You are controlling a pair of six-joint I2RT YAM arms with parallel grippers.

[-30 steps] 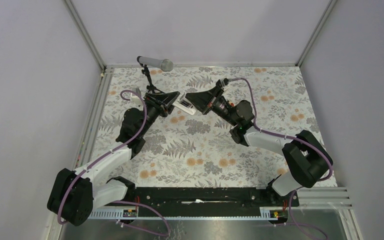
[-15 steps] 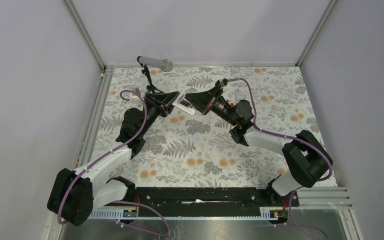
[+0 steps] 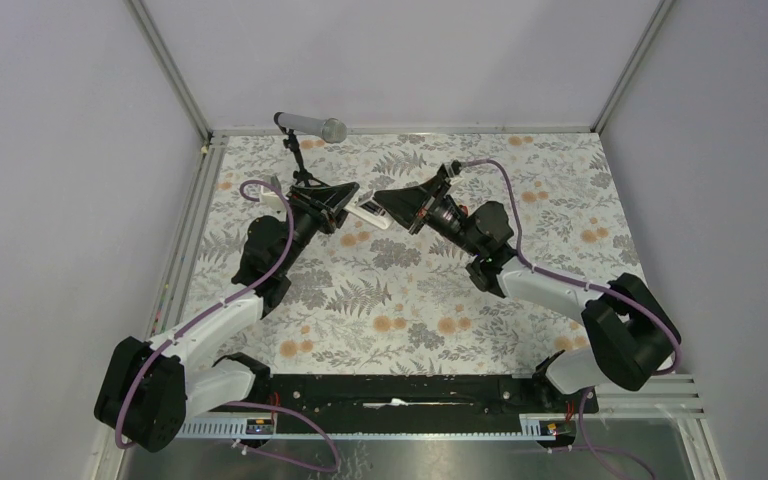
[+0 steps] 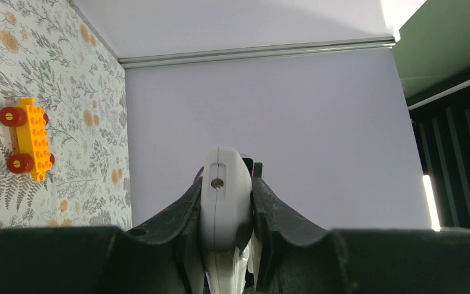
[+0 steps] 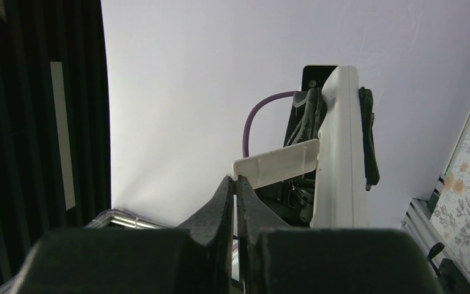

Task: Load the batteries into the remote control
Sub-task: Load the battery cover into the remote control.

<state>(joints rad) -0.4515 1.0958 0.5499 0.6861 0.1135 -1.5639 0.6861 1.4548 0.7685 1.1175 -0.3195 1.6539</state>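
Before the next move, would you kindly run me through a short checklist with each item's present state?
1. Left gripper clamped on the remote control: ok.
2. Right gripper pinching the white cover piece by its end: ok.
3. Cover lying flush on the remote: not ok; it juts out at an angle from the remote's edge.
4. Batteries located: cannot tell; none shows in any view.
5. Orange toy car untouched on the table: ok.
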